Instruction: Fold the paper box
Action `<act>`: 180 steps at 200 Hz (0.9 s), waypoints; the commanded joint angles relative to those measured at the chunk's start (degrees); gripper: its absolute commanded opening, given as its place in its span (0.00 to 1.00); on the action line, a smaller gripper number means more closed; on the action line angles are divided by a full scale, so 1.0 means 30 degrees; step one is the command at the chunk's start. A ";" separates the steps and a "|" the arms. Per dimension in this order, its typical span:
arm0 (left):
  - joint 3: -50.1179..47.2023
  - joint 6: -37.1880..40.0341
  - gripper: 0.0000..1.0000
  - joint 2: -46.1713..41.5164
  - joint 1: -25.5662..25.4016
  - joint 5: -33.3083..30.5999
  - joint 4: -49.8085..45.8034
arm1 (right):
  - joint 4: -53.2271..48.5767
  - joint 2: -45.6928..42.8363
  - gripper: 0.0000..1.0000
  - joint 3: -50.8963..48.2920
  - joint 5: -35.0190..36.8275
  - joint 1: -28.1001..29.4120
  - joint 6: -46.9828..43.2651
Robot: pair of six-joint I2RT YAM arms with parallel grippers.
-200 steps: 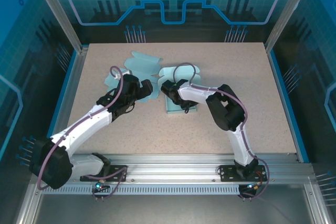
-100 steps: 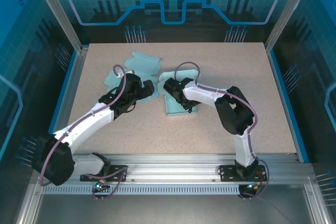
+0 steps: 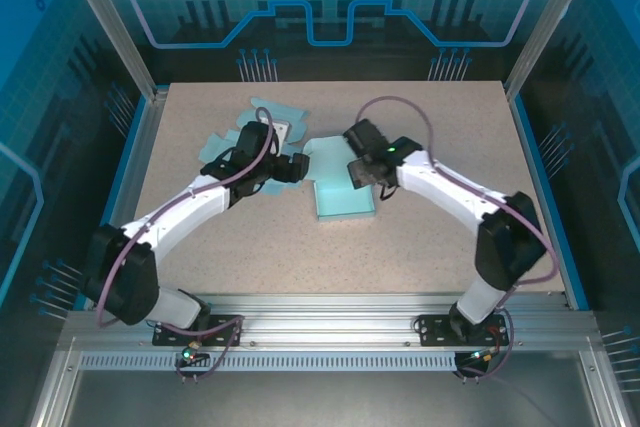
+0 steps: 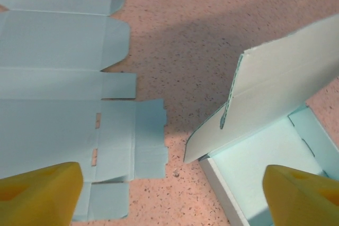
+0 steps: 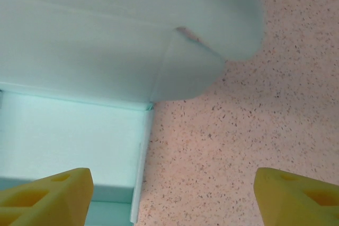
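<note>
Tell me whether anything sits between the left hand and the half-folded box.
Nothing visible does. The open left hand faces the box across bare table; the flat sheet lies off to the side.

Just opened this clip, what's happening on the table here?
Two arms are working on a teal paper box at mid-table. It is partly folded: open on top, with its lid flap standing up. The left end effector hovers open between the box and a flat, unfolded blank lying to the box's left. The right end effector hovers open over a corner of the box beside the flap. Neither holds anything.
</note>
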 commanded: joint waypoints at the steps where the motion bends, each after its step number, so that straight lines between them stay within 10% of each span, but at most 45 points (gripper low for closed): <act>1: 0.0732 0.2634 0.82 0.1277 0.0548 0.3062 0.1080 | 0.2803 -0.1541 0.80 -0.1480 -0.4966 -0.1930 -0.2191; 48: 0.1901 0.2670 0.74 0.3566 0.0693 0.3135 0.0731 | 0.5167 -0.1537 0.80 -0.2686 -1.1314 -0.5715 -0.4411; 180: 0.3236 0.2230 0.38 0.5328 0.0872 0.3682 0.0630 | 0.5438 0.3567 0.67 0.0878 -1.3368 -0.6403 -0.6540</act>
